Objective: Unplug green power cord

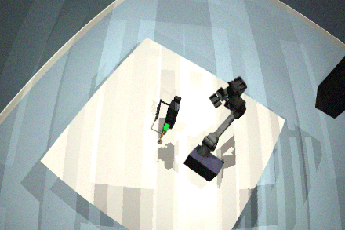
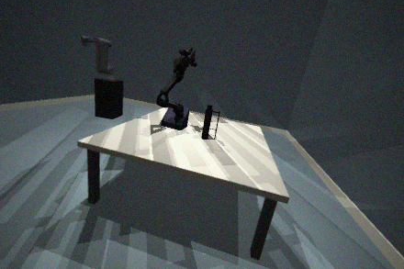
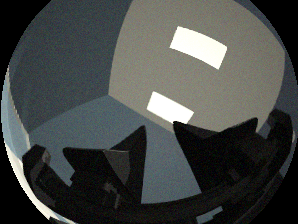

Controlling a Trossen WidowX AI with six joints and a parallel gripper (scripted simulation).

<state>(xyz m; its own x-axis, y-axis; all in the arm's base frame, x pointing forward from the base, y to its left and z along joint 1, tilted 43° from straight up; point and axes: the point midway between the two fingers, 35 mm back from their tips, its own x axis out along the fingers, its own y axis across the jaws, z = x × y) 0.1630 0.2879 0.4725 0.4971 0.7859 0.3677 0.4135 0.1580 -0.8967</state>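
In the top view, the power strip [image 1: 172, 111] stands near the middle of the table [image 1: 118, 128], seen as a dark bar that runs from about 1 o'clock to 7 o'clock. The green plug [image 1: 166, 126] sits at its lower end, and it looks still seated in the strip, so the unplugging is judged as not yet begun. A thin cord [image 1: 156, 122] loops at about 9 o'clock from the strip. The arm's base [image 1: 204, 162] is at about 5 o'clock from the strip, and the gripper [image 1: 225, 96] is raised at about 3 o'clock from it, well apart from the plug.

In the exterior view, the strip stands upright on the table, probably so that the plug can be pulled out sideways. The arm reaches high, and the gripper [image 2: 188, 54] points upward, far above the strip. Another robot [image 2: 98, 54] stands on a dark pedestal [image 2: 108, 98] behind the table and takes no part.

In the wrist view, the two dark fingers stand partly closed with a visible gap, and nothing is between them. Only walls and bright lights [image 3: 197, 47] appear ahead, so the gripper must first turn down toward the plug.
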